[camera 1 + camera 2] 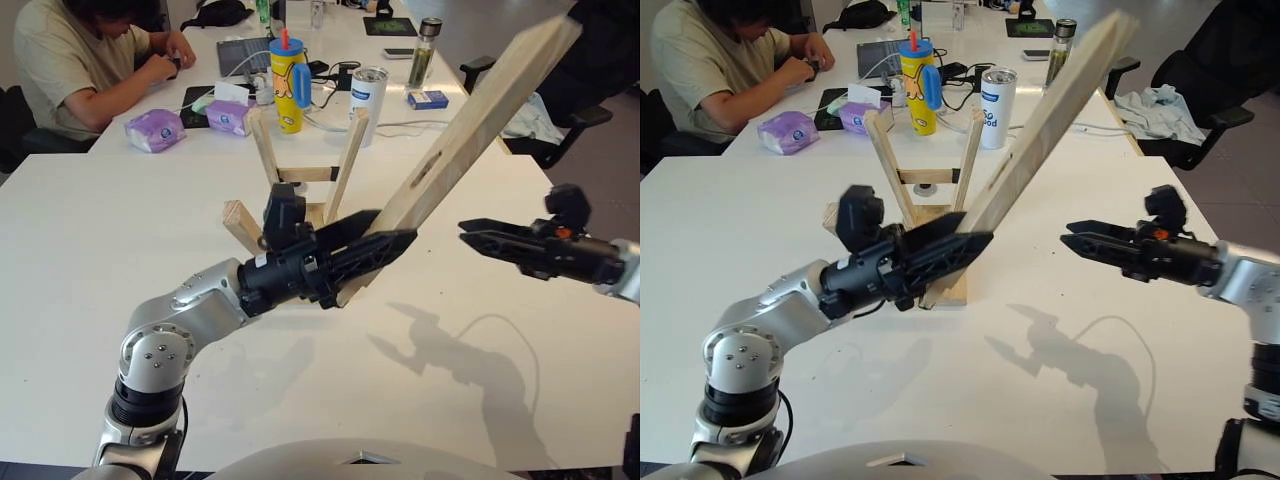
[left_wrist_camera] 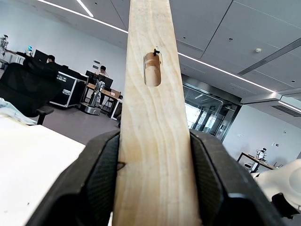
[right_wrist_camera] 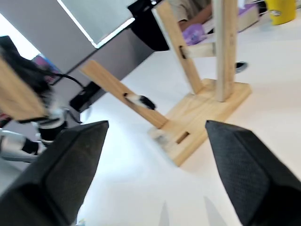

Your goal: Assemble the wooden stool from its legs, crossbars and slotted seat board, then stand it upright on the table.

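Wooden leg point(image 1: 470, 130), clamped in the left claw point(image 1: 385, 235), leans above the seat board point(image 3: 193, 125) on the desk point(image 1: 120, 230); right claw point(image 1: 465, 232) (apart, empty) hovers beside it. Skewed insertion could topple the standing legs point(image 1: 350, 160).

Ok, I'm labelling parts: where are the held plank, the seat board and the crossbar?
held plank point(image 1: 470, 125), left eye view, mid-length of its face.
seat board point(image 3: 202, 113), right wrist view, bare top beside the legs.
crossbar point(image 1: 305, 174), left eye view, its middle.
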### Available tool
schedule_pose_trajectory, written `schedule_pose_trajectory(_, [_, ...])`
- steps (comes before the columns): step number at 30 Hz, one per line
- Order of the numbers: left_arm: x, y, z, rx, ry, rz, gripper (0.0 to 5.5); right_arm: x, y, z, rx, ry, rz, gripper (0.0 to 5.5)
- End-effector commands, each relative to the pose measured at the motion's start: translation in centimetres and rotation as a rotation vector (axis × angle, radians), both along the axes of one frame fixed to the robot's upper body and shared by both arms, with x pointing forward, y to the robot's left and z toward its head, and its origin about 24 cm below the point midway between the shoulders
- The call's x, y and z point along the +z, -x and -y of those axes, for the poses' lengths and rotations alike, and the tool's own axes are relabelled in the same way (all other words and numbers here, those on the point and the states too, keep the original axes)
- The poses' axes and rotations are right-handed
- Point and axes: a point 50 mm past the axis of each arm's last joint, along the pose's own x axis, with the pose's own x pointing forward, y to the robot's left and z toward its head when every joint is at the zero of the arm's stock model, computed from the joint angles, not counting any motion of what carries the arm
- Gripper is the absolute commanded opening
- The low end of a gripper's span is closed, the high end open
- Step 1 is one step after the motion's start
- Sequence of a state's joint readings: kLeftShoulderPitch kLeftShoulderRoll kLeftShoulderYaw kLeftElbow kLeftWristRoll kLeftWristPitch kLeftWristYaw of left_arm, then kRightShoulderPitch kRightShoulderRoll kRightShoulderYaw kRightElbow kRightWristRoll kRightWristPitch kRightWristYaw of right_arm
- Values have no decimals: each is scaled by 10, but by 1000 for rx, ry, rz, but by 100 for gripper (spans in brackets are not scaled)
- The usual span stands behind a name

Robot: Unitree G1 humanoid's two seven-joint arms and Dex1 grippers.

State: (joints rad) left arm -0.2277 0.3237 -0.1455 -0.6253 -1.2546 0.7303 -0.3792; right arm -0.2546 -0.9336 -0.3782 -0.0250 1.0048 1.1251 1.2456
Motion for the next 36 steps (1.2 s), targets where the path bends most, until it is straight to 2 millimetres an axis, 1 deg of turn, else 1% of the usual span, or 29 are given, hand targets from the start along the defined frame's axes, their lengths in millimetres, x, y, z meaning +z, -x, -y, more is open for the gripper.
schedule_pose_trajectory(1, [-33, -3, -5, -21, -72, -71, 205, 10, 9, -12, 127, -128, -34, 462])
schedule_pose_trajectory(3, [-45, -4, -9, -38, -96, -95, 205, 11, 10, -19, 157, -190, -41, 499])
schedule_pose_trajectory(5, [-51, -2, -10, -66, -112, -103, 205, 9, 8, -26, 159, -221, -41, 501])
schedule_pose_trajectory(10, [-54, 0, -11, -107, -123, -99, 205, 5, 4, -35, 146, -276, -52, 501])
schedule_pose_trajectory(14, [-55, 1, -12, -136, -135, -106, 205, 7, 4, -41, 167, -327, -52, 501])
schedule_pose_trajectory(15, [-56, 2, -12, -141, -139, -109, 205, 7, 5, -42, 179, -331, -59, 482])
schedule_pose_trajectory(16, [-56, 2, -12, -148, -140, -115, 205, 7, 6, -43, 190, -340, -71, 476])
schedule_pose_trajectory(19, [-56, 2, -13, -161, -145, -123, 205, 8, 7, -43, 201, -348, -80, 413])
schedule_pose_trajectory(21, [-57, 2, -15, -164, -159, -127, 205, 7, 9, -45, 213, -336, -87, 383])
schedule_pose_trajectory(23, [-58, 2, -17, -165, -172, -130, 205, 6, 9, -46, 216, -331, -90, 343])
schedule_pose_trajectory(25, [-59, 2, -18, -170, -178, -133, 205, 4, 10, -47, 212, -311, -91, 318])
schedule_pose_trajectory(28, [-58, 1, -19, -171, -177, -134, 205, 1, 10, -48, 203, -286, -93, 266])
schedule_pose_trajectory(31, [-54, 1, -19, -157, -165, -98, 205, -1, 10, -48, 193, -270, -85, 220])
schedule_pose_trajectory(32, [-52, 0, -20, -149, -152, -101, 241, -2, 10, -48, 188, -263, -79, 213])
schedule_pose_trajectory(36, [-54, -6, -24, -96, -140, -134, 305, -6, 6, -45, 138, -225, -60, 210])
